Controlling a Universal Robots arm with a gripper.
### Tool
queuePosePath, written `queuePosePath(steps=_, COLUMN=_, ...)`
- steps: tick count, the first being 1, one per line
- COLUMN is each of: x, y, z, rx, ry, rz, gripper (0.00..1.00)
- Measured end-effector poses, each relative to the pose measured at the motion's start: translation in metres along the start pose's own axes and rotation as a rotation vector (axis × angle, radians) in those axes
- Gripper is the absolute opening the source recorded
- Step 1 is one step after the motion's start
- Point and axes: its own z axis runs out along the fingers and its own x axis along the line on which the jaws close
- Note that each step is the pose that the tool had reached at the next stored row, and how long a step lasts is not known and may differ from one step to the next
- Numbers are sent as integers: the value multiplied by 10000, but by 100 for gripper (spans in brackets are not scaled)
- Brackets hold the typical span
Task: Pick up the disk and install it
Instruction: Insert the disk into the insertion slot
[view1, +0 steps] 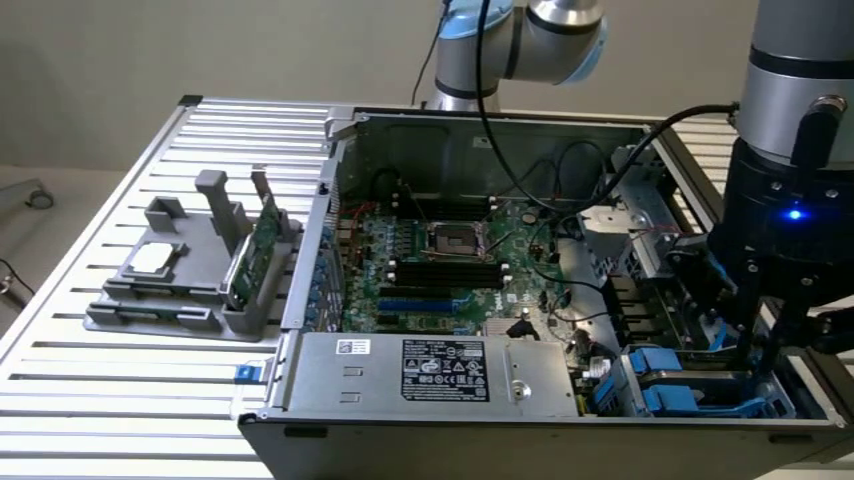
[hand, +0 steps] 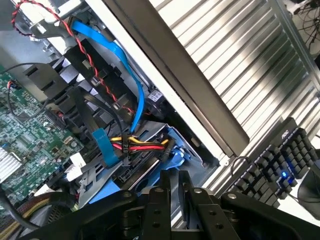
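Gripper (hand: 178, 176) hangs low in the open computer case (view1: 400, 440), over the drive bay at the exterior view's near right corner. Disk (hand: 175, 150) sits in that bay, blue carrier frame showing, directly ahead of the gripper. Contact between them: cannot tell. Grip state: cannot tell. Red-yellow cable (hand: 142, 145) runs just beside the disk.

Open computer case (view1: 441, 140), motherboard (view1: 514, 235), grey rack (view1: 174, 290), keyboard (hand: 280, 160)
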Motion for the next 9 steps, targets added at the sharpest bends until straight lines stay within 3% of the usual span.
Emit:
queuePosePath(steps=2, x=-8, y=8, z=3, rx=68, ry=246, rz=-14, gripper=21)
queuePosePath(steps=3, x=-14, y=13, z=5, rx=69, ry=353, rz=-11, gripper=21)
queuePosePath(steps=6, x=-38, y=35, z=6, rx=16, ry=623, rz=15, gripper=21)
queuePosePath(steps=9, x=-69, y=60, z=2, rx=-18, ry=848, rz=35, gripper=21)
